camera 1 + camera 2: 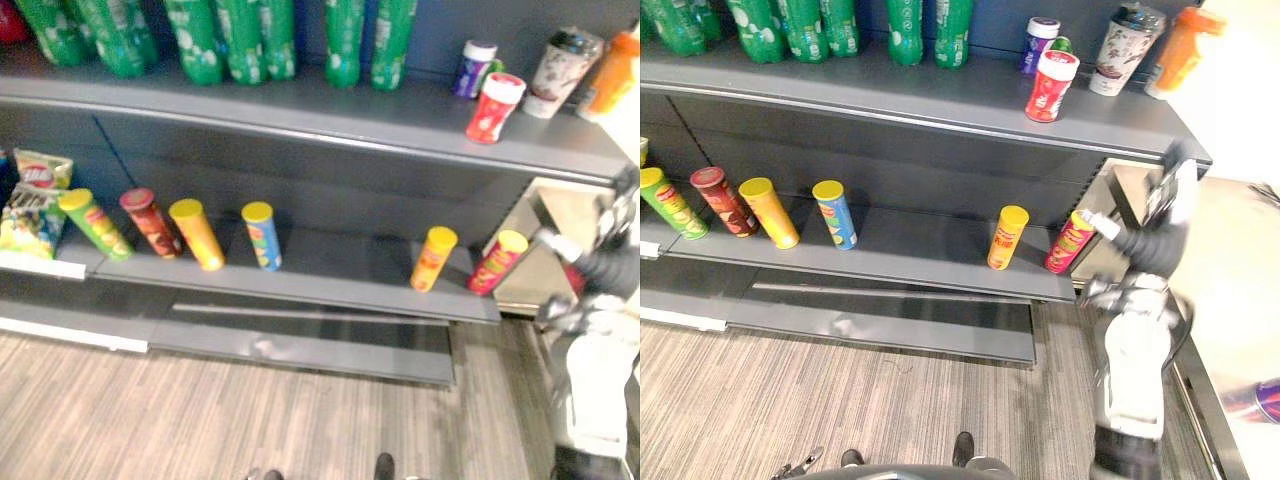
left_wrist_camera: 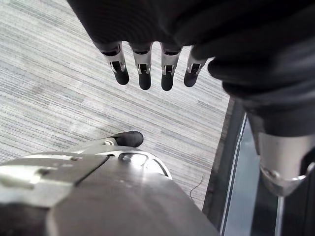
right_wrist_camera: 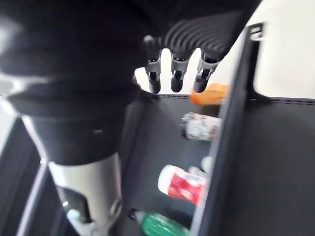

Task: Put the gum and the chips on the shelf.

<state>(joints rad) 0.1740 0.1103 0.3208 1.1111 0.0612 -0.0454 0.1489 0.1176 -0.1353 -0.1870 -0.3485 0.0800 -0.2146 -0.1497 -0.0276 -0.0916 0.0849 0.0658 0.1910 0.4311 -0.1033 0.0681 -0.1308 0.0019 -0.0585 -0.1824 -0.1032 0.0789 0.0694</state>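
Right eye view: red gum canister (image 1: 1051, 86) stands upper right on the top shelf (image 1: 890, 95), chips can (image 1: 1070, 241) centre-right below; right hand (image 3: 178, 69) and left hand (image 2: 142, 64) hang empty, fingers straight and parted.

The upper shelf (image 1: 300, 115) carries a row of green bottles (image 1: 230, 40) and, toward its right end, a purple jar (image 1: 473, 68), a red jar (image 1: 494, 107), a patterned cup (image 1: 562, 62) and an orange bottle (image 1: 612, 72). The lower shelf (image 1: 330, 272) holds chip bags (image 1: 35, 205) at the left, then 6 tilted cans: green can (image 1: 95, 224), maroon can (image 1: 150, 222), orange can (image 1: 197, 234), blue can (image 1: 262, 236) and, well apart, yellow can (image 1: 433, 259), red can (image 1: 496, 262).
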